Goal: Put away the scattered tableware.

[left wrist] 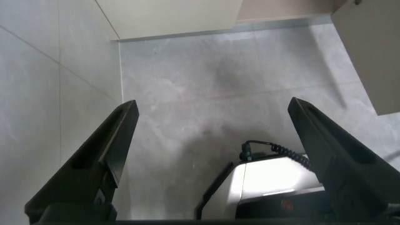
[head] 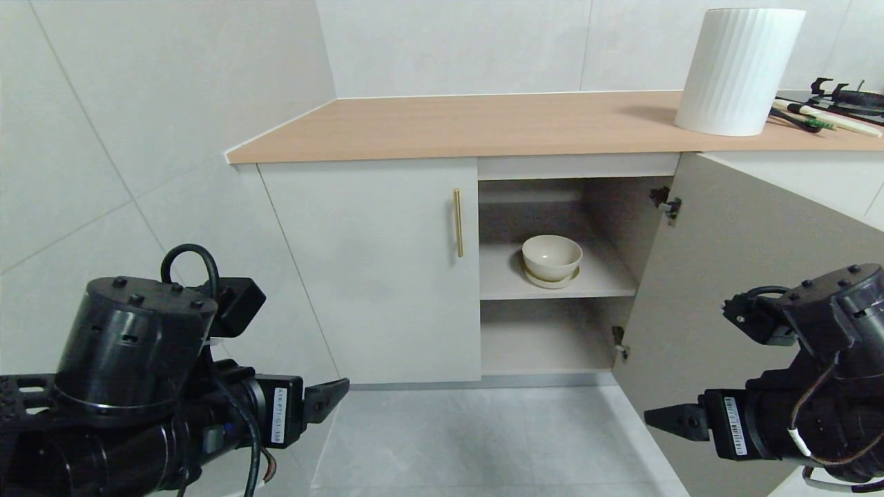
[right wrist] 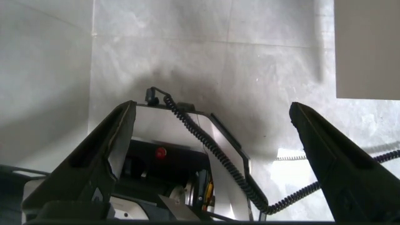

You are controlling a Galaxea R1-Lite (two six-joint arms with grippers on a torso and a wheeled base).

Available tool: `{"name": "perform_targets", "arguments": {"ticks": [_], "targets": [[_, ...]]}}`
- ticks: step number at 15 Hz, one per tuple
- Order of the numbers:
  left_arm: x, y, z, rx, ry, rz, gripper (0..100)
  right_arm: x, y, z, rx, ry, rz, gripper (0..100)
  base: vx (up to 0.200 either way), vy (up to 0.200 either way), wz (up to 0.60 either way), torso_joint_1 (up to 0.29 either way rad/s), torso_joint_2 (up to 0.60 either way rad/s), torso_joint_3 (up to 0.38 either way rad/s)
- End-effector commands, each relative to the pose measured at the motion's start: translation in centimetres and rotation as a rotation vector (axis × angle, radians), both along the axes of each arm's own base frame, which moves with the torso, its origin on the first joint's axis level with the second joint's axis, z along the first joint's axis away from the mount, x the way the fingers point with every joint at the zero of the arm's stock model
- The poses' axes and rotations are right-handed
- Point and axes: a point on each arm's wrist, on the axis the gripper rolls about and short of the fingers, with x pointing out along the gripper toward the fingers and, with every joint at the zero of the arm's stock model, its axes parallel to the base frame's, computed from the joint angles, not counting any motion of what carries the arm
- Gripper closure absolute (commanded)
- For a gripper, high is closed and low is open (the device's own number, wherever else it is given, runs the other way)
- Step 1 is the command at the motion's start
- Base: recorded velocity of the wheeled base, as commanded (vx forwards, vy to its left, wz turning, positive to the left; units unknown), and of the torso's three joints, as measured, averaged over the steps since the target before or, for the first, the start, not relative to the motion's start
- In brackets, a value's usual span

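Open white cabinet (head: 373, 276) under wooden desk (head: 483, 124): cream ceramic bowl (head: 551, 256) on shelf (head: 601, 279). Left pincer (left wrist: 212, 106), right pincer (right wrist: 212, 107) both spread wide, empty, over grey floor (left wrist: 219, 69).

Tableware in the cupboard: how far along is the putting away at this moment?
Done: a bowl sits on a plate on the cupboard's shelf, with the right door open. In hand: nothing; the left gripper and right gripper are both open and empty, above the floor. Left: perhaps the utensils lying on the countertop beside the white container, then closing the door.
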Motion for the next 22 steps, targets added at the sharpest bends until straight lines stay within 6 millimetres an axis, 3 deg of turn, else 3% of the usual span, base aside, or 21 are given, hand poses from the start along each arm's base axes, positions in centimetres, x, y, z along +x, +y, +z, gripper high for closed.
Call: {"name": "perform_targets", "arguments": {"ticks": [1,8,13,18,20,22], "targets": [[0.0,0.0,-0.1,0.001,0.002,0.000,0,0.0,0.0,-0.1,-0.002,0.003,0.000,0,0.000,0.000,0.00,0.000,0.00,0.000],[0.1,-0.1,-0.1,0.004,0.004,0.001,0,0.0,0.0,0.0,-0.001,0.001,0.000,0,0.000,0.000,0.00,0.000,0.00,0.000],[0.1,0.0,-0.2,0.004,0.006,0.001,0,-0.3,-0.3,0.0,-0.016,0.009,-0.004,0,0.000,-0.200,0.00,0.001,0.01,0.002],[0.1,-0.1,-0.2,0.004,0.006,0.000,0,-2.4,-1.7,2.6,-0.050,0.055,0.003,0,0.000,-0.200,0.00,0.006,0.00,0.002],[0.1,-0.1,-0.2,0.004,0.006,0.000,0,-4.2,-3.0,4.8,-0.093,0.124,0.003,0,0.000,-0.200,0.00,0.007,0.00,0.005],[0.1,0.0,-0.2,0.004,0.006,0.001,0,-5.0,-4.0,5.8,-0.095,0.117,-0.023,0,0.000,-0.200,0.00,0.010,0.00,0.000]]}}
